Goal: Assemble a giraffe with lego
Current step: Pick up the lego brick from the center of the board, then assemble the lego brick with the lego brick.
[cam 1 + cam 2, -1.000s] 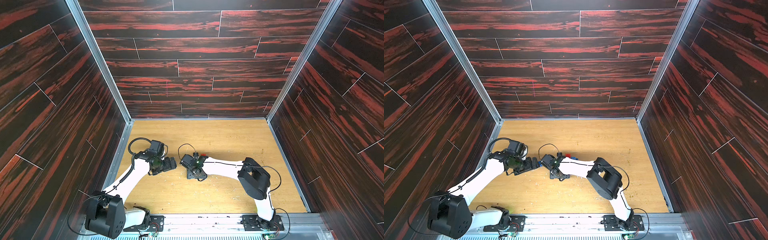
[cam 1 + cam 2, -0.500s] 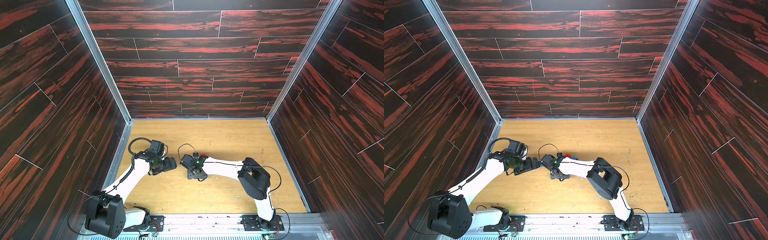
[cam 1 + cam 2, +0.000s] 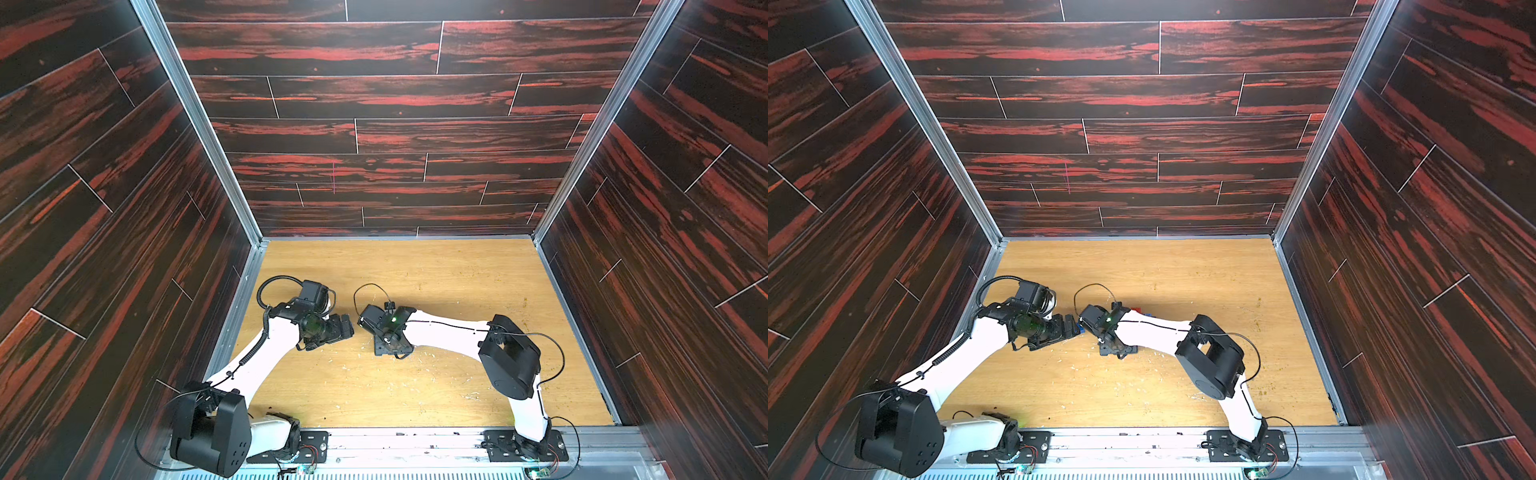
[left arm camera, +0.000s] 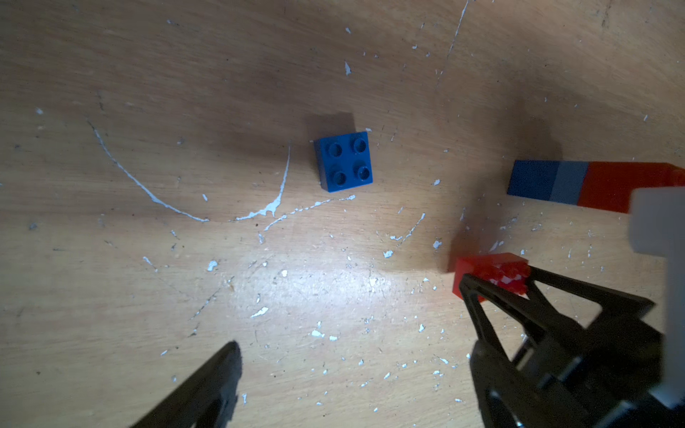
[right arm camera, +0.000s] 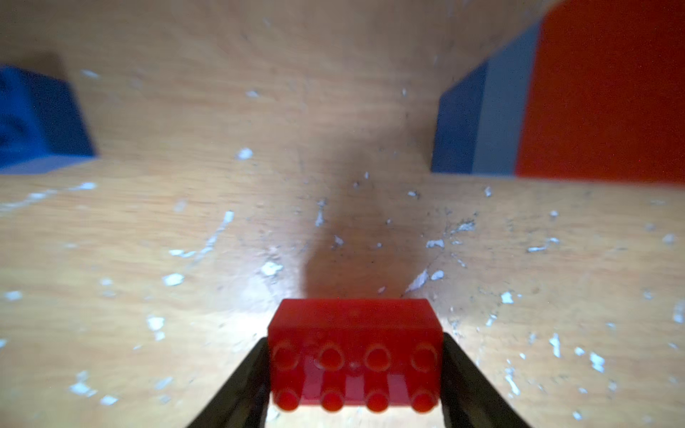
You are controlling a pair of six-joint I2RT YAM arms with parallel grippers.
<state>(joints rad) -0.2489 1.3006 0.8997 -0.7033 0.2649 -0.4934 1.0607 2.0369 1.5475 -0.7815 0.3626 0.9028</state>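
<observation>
My right gripper (image 5: 356,374) is shut on a long red lego brick (image 5: 352,322), one jaw on each short end, low over the wooden table (image 3: 436,274). The left wrist view shows that red brick (image 4: 482,268) too. A small dark blue brick (image 4: 344,161) sits studs up, alone, ahead of my open, empty left gripper (image 4: 352,355). A joined piece of the giraffe (image 4: 578,185), dark blue, light blue and red, lies beside them. In both top views the left gripper (image 3: 348,328) and right gripper (image 3: 1115,351) face each other at the table's front left.
Dark red plank walls (image 3: 374,124) close in the table on three sides. The board is scratched and flecked with white chips (image 4: 259,311). The arm bases (image 3: 519,444) are mounted on a metal rail along the front edge.
The right gripper's jaws have drawn in onto the red brick. Both arms stay almost where they were.
</observation>
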